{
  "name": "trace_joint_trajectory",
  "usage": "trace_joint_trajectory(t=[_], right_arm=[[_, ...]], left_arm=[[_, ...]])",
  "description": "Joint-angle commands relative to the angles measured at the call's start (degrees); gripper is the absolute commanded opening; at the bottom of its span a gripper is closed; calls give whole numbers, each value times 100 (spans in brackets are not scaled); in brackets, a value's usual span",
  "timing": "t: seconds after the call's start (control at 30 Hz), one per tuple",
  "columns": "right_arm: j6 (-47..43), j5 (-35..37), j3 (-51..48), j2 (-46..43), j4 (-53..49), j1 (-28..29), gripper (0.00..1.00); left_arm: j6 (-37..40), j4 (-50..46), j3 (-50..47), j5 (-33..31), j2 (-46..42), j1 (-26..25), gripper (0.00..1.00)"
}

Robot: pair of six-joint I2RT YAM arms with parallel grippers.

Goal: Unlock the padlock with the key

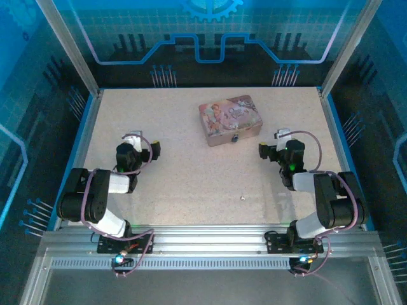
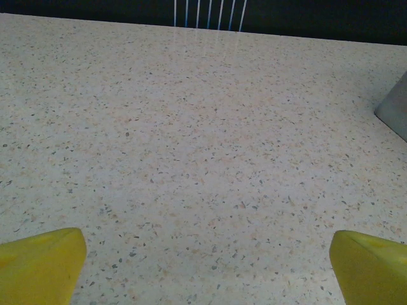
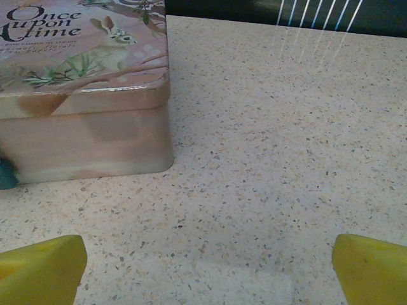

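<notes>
Speckled beige table (image 1: 191,171), blue-lit walls (image 1: 210,32).

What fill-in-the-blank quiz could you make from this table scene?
1. The lettering on the pink tin begins with the word ____.
2. The padlock sits at the tin's near wall, while the key lies apart from it on the bare ____.
3. The left end effector and the right end effector both stand ____, gripping nothing.
Missing words: Once; table; open.
</notes>
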Motion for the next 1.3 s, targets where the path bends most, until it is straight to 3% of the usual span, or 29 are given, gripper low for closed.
trace_joint_trajectory(t=[0.0,1.27], right_arm=[[5,79,75,60,125,85,100],[13,54,75,60,125,69,100]], left_arm=[[110,3,103,167,10,45,99],[69,10,96,74,3,46,99]])
